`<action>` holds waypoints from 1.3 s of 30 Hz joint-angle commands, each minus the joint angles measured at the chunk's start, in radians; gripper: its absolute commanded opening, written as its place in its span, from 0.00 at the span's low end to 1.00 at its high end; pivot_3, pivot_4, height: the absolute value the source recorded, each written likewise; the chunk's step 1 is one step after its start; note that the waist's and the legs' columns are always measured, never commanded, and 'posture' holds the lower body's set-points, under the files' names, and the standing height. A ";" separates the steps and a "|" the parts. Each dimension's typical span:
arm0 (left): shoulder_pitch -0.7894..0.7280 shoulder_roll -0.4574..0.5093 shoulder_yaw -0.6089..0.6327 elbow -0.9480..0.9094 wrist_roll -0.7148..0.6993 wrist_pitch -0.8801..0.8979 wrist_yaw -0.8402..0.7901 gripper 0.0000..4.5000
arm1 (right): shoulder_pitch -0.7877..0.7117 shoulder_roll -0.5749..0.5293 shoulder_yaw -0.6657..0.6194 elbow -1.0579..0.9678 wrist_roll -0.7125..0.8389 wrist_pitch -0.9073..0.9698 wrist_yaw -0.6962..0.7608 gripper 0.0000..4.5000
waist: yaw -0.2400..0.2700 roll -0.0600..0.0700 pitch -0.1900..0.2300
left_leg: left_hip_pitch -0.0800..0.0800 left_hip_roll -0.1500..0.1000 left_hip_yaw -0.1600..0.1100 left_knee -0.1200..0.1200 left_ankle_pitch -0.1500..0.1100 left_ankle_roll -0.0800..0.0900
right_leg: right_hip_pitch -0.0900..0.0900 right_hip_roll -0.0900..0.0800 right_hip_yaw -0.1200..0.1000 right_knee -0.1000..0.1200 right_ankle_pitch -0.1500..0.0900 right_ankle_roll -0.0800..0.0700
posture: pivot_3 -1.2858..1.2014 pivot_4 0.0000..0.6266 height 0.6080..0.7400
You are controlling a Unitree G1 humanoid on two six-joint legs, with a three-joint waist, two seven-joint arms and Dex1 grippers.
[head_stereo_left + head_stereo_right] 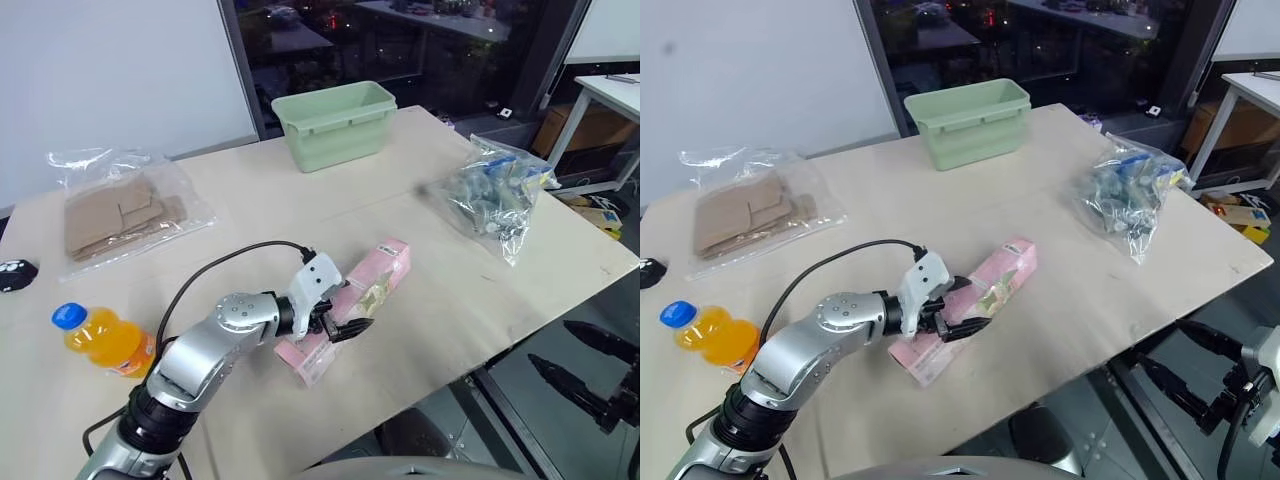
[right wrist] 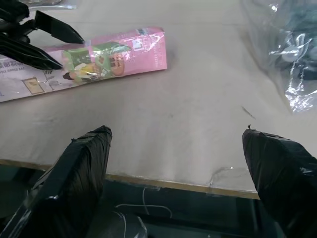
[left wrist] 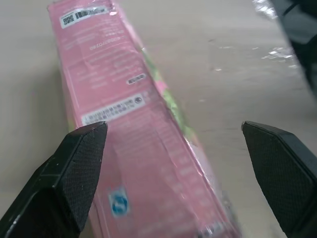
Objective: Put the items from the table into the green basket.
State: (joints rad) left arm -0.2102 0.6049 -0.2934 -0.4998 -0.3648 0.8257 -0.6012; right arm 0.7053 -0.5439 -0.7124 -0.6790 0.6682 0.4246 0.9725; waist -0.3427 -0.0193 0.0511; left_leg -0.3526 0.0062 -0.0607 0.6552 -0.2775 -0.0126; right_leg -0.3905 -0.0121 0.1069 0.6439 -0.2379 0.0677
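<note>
The left gripper (image 1: 345, 322) hangs over the middle of the long pink carton (image 1: 372, 283), jaws spread wide astride it and not yet closed, so the step in hand looks like grasping the carton on the desk (image 1: 300, 210). Next the jaws need to lower and clench across its width. The right gripper (image 1: 585, 370) waits off the desk edge, jaws released, empty.
</note>
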 commanded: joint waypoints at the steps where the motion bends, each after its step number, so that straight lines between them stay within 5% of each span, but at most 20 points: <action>1: 0.009 -0.018 -0.035 -0.002 0.021 0.079 0.038 1.00 | 0.004 -0.005 -0.010 -0.026 0.015 -0.032 -0.010 0.99 | -0.002 -0.001 0.001 | 0.000 0.000 0.000 -0.001 0.000 0.000 | 0.000 0.000 0.000 0.000 0.000 0.000 | 0.37 0.06 1.00; 20: 0.010 -0.107 0.100 -0.028 -0.100 0.272 0.077 1.00 | -0.047 -0.056 0.023 0.035 0.027 -0.050 0.010 0.99 | 0.000 -0.005 0.004 | 0.007 0.000 0.000 -0.006 -0.001 -0.001 | 0.005 -0.001 0.000 -0.003 -0.001 0.001 | 0.38 0.04 1.00; 23: 0.013 -0.107 0.118 -0.038 -0.127 0.295 0.073 0.80 | -0.047 -0.062 0.025 0.043 0.032 -0.051 0.015 1.00 | 0.000 -0.006 0.004 | 0.007 0.000 0.000 -0.006 -0.001 -0.001 | 0.005 -0.001 0.000 -0.003 -0.001 0.001 | 0.38 0.04 1.00; 30: 0.011 -0.101 0.123 -0.044 -0.137 0.309 0.076 0.17 | -0.056 -0.073 0.034 0.056 0.033 -0.054 0.020 1.00 | 0.001 -0.006 0.005 | 0.006 0.000 -0.001 -0.006 -0.001 -0.001 | 0.005 -0.001 0.000 -0.004 -0.001 0.001 | 0.39 0.04 1.00; 34: 0.009 -0.104 0.133 -0.052 -0.143 0.262 0.066 0.00 | -0.071 -0.085 0.036 0.067 0.036 -0.052 0.027 1.00 | 0.002 -0.005 0.005 | 0.006 -0.001 0.000 -0.006 -0.001 -0.001 | 0.005 -0.001 0.000 -0.004 -0.002 0.002 | 0.39 0.03 1.00; 39: -0.066 -0.107 0.202 -0.024 -0.132 0.181 0.064 0.00 | -0.123 -0.117 0.040 0.064 0.077 -0.027 0.029 1.00 | 0.007 -0.006 0.007 | 0.006 -0.002 0.000 -0.006 -0.001 -0.001 | 0.005 -0.002 0.000 -0.004 -0.002 0.002 | 0.40 0.03 1.00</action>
State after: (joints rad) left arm -0.2215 0.4985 -0.1435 -0.5220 -0.4964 1.0537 -0.5405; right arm 0.6035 -0.6375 -0.6653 -0.6033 0.7094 0.3930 0.9973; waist -0.3355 -0.0251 0.0585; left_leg -0.3464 0.0044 -0.0612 0.6494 -0.2784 -0.0139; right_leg -0.3854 -0.0145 0.1067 0.6399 -0.2394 0.0693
